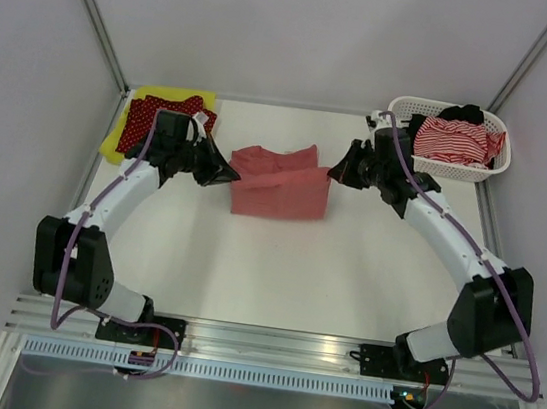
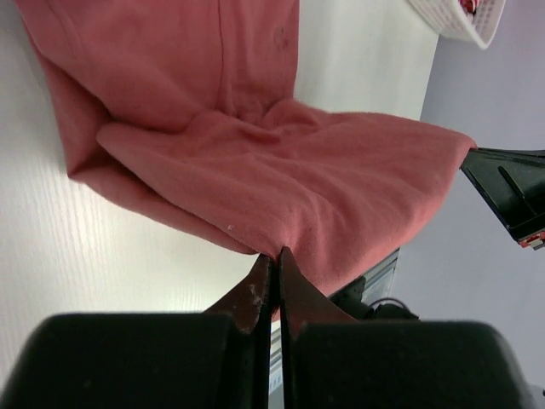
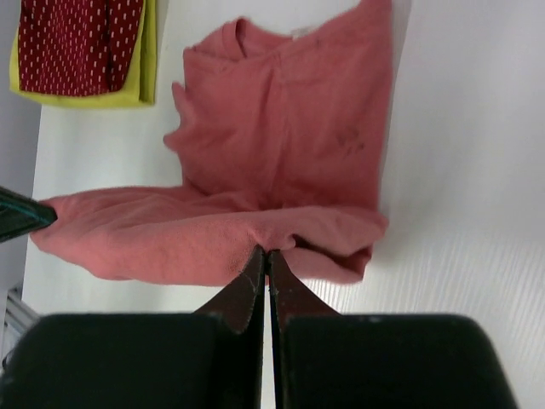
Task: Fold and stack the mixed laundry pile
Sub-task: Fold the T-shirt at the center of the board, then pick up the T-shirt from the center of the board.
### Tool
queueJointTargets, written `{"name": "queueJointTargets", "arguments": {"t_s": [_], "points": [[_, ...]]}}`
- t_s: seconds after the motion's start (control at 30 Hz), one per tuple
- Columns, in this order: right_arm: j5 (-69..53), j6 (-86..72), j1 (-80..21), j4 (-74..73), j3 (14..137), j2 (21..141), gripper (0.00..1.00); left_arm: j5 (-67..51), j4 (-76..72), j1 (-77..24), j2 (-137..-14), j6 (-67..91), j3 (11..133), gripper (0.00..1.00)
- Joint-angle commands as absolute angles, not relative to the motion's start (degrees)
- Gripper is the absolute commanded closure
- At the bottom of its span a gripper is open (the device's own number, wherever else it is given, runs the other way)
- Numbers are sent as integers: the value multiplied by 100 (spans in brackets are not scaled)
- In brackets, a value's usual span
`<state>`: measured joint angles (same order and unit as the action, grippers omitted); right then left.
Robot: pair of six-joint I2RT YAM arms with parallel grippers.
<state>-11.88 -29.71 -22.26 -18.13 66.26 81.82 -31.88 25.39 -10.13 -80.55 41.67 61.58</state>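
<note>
A salmon-pink polo shirt point(image 1: 279, 187) lies partly folded at mid-table, its near half doubled over. My left gripper point(image 1: 233, 174) is shut on the shirt's left edge, pinching cloth point(image 2: 274, 252). On the opposite side my right gripper point(image 1: 336, 172) is shut on the right edge, fabric bunched at its tips point(image 3: 266, 250). At the back left a dark red white-dotted cloth point(image 1: 159, 119) rests folded on a yellow-green garment point(image 1: 119, 140). A red-white striped piece point(image 1: 451, 140) and a black piece point(image 1: 461, 114) sit in the basket.
The white perforated basket point(image 1: 459, 171) stands at the back right corner, close behind my right arm. Grey walls and metal frame posts enclose the table on three sides. The aluminium rail point(image 1: 266, 340) with both arm bases runs along the near edge.
</note>
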Motion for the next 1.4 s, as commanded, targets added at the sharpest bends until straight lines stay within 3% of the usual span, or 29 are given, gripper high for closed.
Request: {"name": "queueJointTargets", "arguments": {"t_s": [0.0,0.3,0.57,0.63,0.67,0.73,0.77,0.87,0.93,0.97,1.37], "points": [[-1406,-2751,-2004,-1678,7573,8963,100,-3191,2619,-835,-8568,4166,6854,98],[-1705,-2531,-1811,-1855,9420,11002,100,-3094,2707,-466,-10326,4157,8111,98],[-1231,-2400,-1705,-1195,10062,12477,99,-2847,2795,-448,-11952,4175,9561,97],[-1125,-2356,-1696,-1213,10405,12743,84,-2891,2847,-448,-12285,4184,9868,80],[-1177,-2303,-1679,-1213,10528,12944,75,-2883,2865,-448,-12313,4184,9940,59],[-1178,-2250,-1644,-1283,10827,13060,43,-2604,2874,-448,-12200,4175,9984,28],[-1221,-2215,-1617,-1353,10915,13061,37,-2506,2900,-448,-12112,4157,9967,1],[-1257,-2145,-1626,-1354,10829,12675,31,-2478,2883,-475,-11682,4000,9844,0],[-1213,-2153,-1617,-1179,10329,12350,17,-2513,2883,-501,-11479,3920,9573,0],[-1143,-2171,-1617,-1091,10101,12001,2,-2505,2865,-544,-11244,3816,9432,0],[-1090,-2233,-1617,-431,7402,10127,2,-2136,2857,-861,-11170,3068,7954,0]]}}
